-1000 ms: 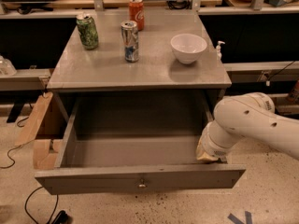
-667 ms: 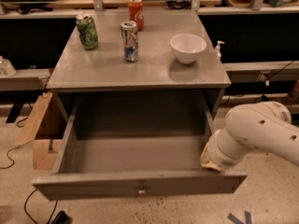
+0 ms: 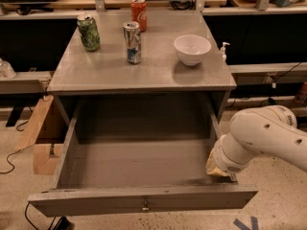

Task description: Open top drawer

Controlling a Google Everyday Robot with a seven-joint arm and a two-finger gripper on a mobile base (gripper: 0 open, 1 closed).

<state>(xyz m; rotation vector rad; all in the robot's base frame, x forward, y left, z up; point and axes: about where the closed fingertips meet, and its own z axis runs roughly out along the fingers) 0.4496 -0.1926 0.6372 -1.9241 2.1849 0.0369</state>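
Note:
The top drawer (image 3: 139, 198) is a wide grey drawer with a flat front and a small brass knob (image 3: 145, 207). It stands pulled far out of the grey cabinet (image 3: 144, 73), and its deep box (image 3: 139, 162) shows bare inside. My white arm (image 3: 268, 135) comes in from the right. My gripper (image 3: 218, 168) is low at the drawer's right wall, near the front corner, mostly hidden behind the arm's wrist.
On the cabinet top stand a green can (image 3: 89, 32), a silver and blue can (image 3: 132, 42), a red can (image 3: 138, 13) and a white bowl (image 3: 192, 49). Cardboard (image 3: 41, 135) leans at the left. A soap dispenser (image 3: 223, 51) and shelving stand behind.
The drawer has slid a little further out toward the camera. My arm and gripper have moved toward the camera along with its right side.

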